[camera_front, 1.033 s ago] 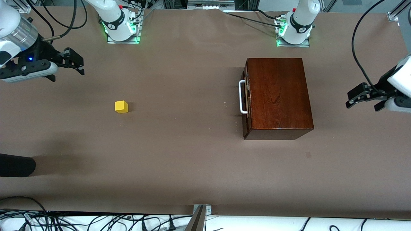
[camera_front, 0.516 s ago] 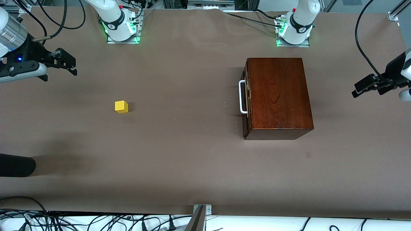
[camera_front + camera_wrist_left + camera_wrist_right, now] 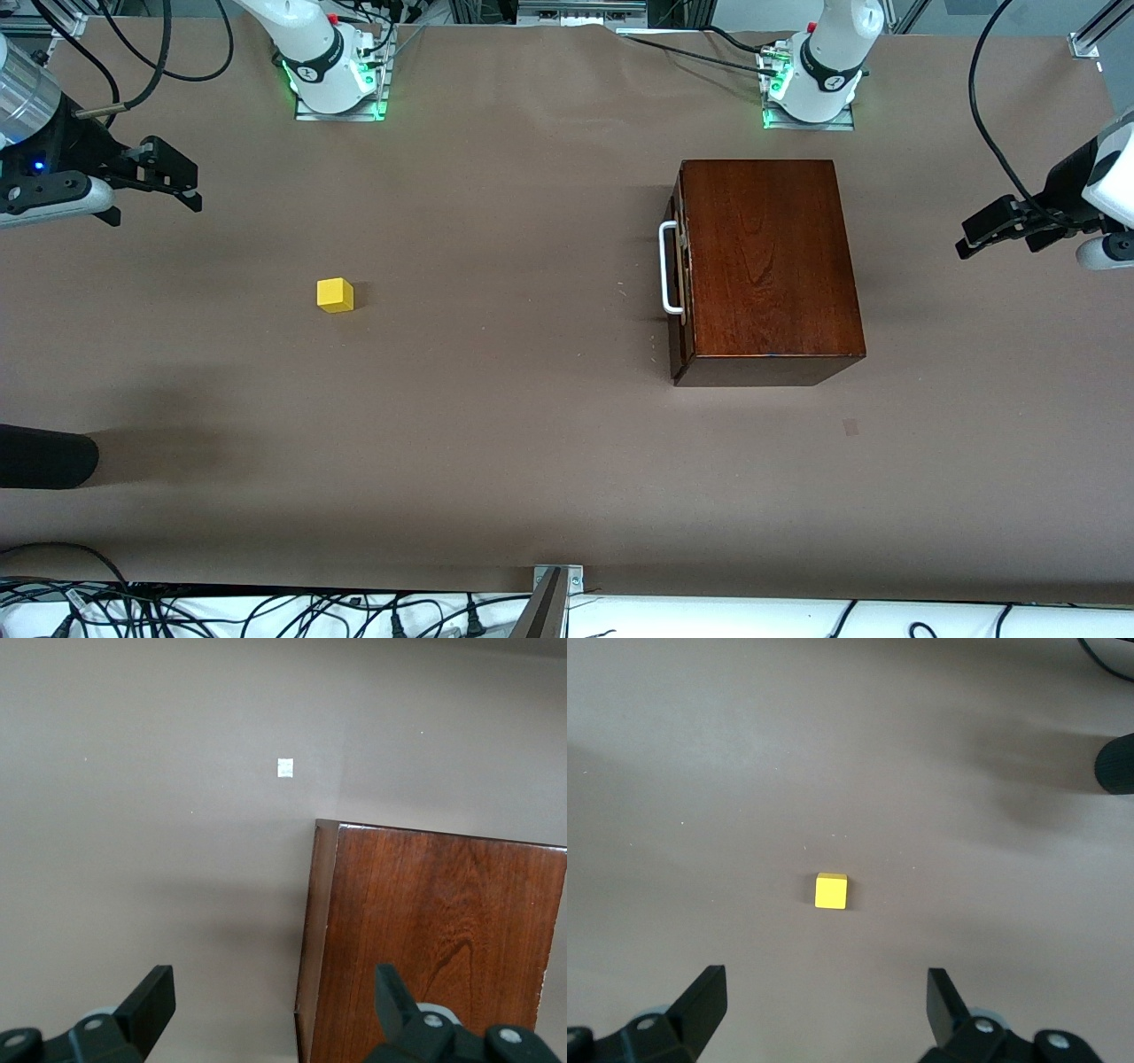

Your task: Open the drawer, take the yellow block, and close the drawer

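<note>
The yellow block [image 3: 335, 295] [image 3: 831, 890] sits alone on the brown table, toward the right arm's end. The dark wooden box [image 3: 766, 266] [image 3: 434, 939] stands toward the left arm's end. Its drawer [image 3: 679, 275] is pushed in flush, with the white handle [image 3: 668, 268] facing the block. My right gripper [image 3: 182, 182] [image 3: 824, 981] hangs open and empty in the air, near the right arm's end of the table. My left gripper [image 3: 967, 244] [image 3: 273, 981] is open and empty too, over the table beside the box's closed back end.
A black rounded object [image 3: 44, 456] [image 3: 1116, 762] pokes in at the table's edge, nearer the front camera than the block. A small tape mark [image 3: 850, 427] [image 3: 285, 768] lies near the box. The arm bases [image 3: 332, 71] stand along the table's edge farthest from the front camera.
Both grippers have drawn away from the table's middle, the right one toward its own end. The block and the box have not moved.
</note>
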Controlling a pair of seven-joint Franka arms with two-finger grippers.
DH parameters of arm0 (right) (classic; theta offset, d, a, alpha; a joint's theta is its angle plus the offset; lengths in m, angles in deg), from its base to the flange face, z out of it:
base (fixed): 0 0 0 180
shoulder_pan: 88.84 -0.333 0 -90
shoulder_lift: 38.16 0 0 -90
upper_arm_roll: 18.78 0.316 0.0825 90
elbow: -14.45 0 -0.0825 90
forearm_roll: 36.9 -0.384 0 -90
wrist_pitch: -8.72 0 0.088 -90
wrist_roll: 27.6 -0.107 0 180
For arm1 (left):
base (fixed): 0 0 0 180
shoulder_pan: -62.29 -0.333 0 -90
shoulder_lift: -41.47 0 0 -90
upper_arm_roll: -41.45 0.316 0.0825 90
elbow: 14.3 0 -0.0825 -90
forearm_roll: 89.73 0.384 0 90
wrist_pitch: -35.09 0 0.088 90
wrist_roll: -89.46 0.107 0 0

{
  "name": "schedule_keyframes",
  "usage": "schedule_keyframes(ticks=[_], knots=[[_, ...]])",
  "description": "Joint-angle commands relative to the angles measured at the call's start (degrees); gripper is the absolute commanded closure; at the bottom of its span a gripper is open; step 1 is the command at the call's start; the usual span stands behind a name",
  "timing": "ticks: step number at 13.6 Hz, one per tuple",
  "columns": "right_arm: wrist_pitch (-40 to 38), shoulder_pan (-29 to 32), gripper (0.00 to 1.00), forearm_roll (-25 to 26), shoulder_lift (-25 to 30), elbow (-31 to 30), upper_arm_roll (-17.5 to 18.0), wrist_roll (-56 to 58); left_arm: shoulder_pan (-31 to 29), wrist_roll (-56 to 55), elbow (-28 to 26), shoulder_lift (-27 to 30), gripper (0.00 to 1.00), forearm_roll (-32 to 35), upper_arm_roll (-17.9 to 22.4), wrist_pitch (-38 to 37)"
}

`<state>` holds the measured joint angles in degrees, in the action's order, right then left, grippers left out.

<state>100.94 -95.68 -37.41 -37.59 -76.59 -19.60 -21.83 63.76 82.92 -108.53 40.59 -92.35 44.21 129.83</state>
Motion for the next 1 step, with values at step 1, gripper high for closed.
schedule_keyframes(ticks=[1], knots=[[-1.5, 0.5, 0.00, -0.1, -0.8, 1.9, 0.3, 1.1, -0.9, -0.1, -1.5, 1.9, 0.00, 0.0, -0.6, 0.1]])
